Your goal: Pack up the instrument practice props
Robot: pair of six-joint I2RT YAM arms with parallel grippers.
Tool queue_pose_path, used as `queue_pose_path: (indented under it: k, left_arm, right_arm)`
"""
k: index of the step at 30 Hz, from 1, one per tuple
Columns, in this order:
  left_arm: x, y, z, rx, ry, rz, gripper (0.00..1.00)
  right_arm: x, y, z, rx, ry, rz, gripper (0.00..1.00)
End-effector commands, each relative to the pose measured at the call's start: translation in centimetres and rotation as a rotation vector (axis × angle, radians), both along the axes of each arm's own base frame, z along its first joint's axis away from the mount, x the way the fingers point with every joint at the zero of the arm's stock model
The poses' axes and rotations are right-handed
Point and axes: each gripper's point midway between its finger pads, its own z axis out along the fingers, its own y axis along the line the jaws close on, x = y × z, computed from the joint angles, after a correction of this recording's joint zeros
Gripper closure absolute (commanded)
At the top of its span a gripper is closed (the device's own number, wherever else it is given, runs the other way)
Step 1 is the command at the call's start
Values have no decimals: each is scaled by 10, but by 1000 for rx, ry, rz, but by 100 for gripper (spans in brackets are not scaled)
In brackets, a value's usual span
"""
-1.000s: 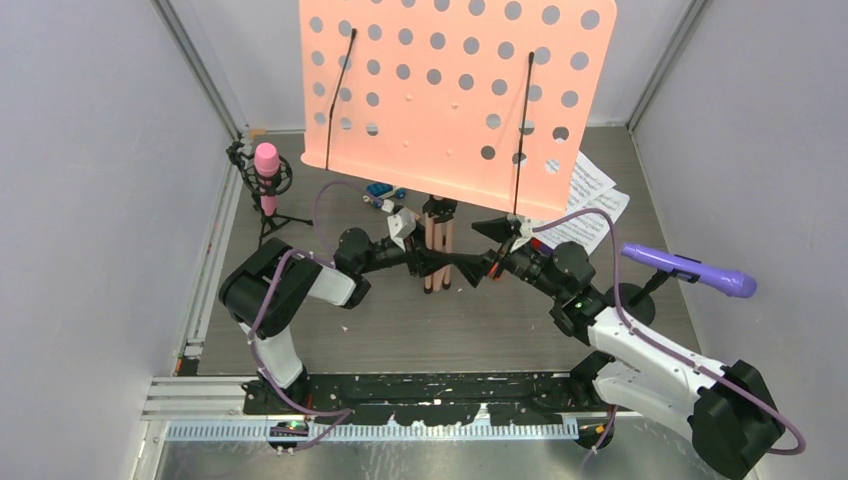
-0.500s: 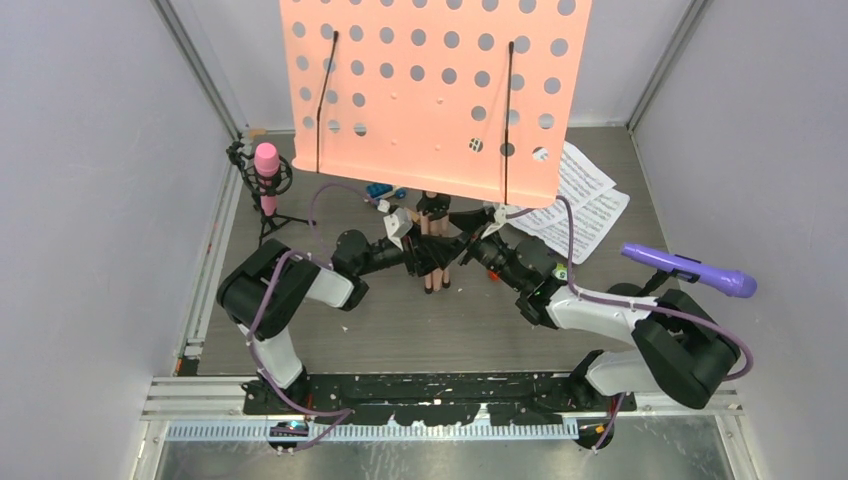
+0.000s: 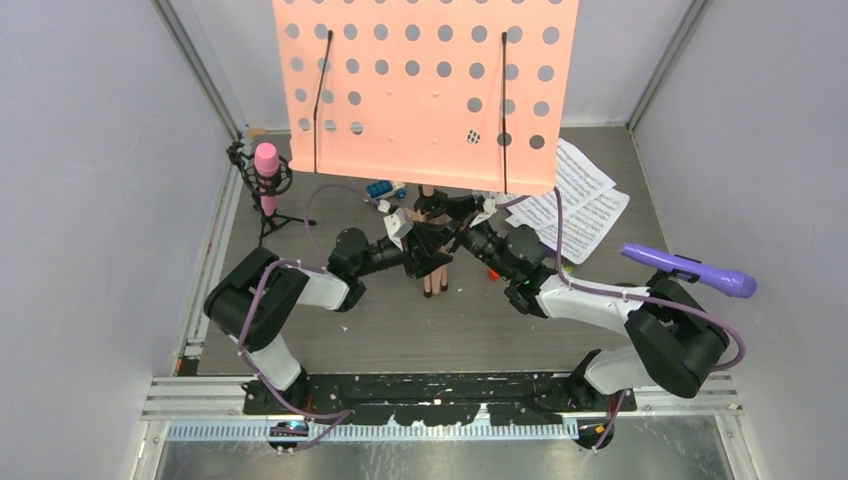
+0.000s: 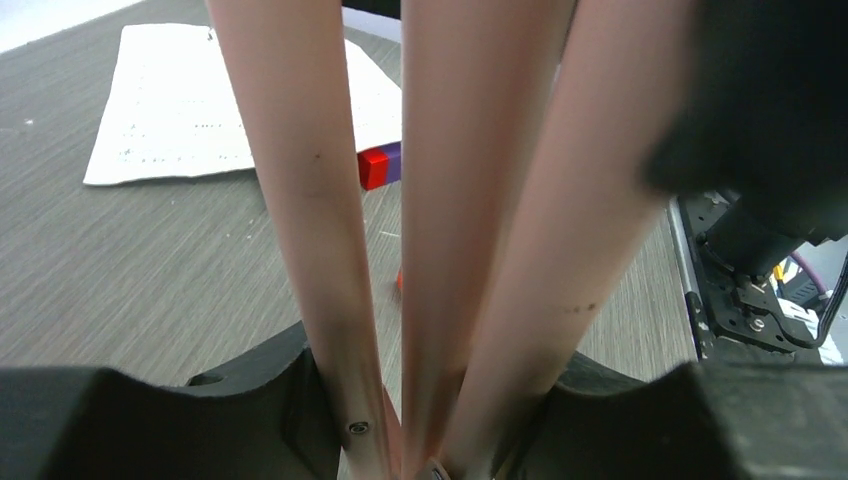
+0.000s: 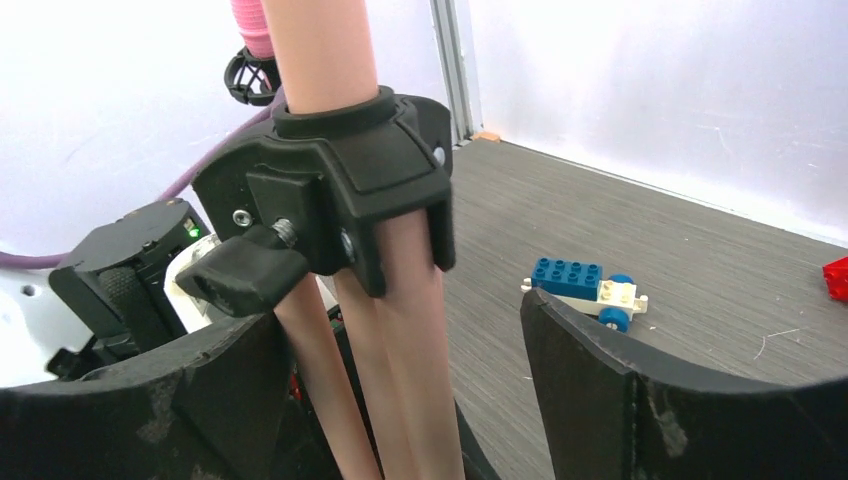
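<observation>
right fingers point(image 5: 640, 400) have come in around the rack legs point(image 5: 400, 300).

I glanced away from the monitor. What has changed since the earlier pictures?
The right gripper swung in and now straddles the tripod legs near the black collar, jaws open. The pink music rack shifted left in the top view and squared up. The left gripper stays clamped on the legs. The pink microphone, purple microphone and sheet-music pages are unmoved.
</observation>
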Motion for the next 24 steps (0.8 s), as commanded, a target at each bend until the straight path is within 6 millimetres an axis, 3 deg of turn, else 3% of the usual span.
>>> queue_pose_path:
  k: [1, 4, 8, 11, 13, 14, 19, 24]
  left_arm:
    - [-27, -5, 10, 23, -40, -92, 100]
    - [-30, -2, 11, 29, -43, -87, 100]
    - [-34, 1, 9, 44, -33, -85, 100]
    - [-39, 6, 9, 49, -19, -74, 100]
    - [-43, 11, 11, 53, -9, -58, 100]
    - [-45, 14, 13, 54, 0, -47, 100]
    - [-55, 31, 27, 70, 34, 17, 100]
    - [-54, 54, 21, 144, 81, 144, 100]
  right_arm:
    - [23, -1, 15, -20, -56, -96, 19]
    - [30, 2, -1, -63, -43, -114, 28]
    - [38, 2, -9, -73, -21, -138, 50]
    - [40, 5, -8, -79, 1, -136, 72]
    - [38, 12, -6, -96, 15, -95, 94]
    - [37, 16, -5, -106, 23, -73, 99]
    - [44, 20, 0, -61, 100, -87, 99]
    - [62, -1, -6, 24, 190, -241, 99]
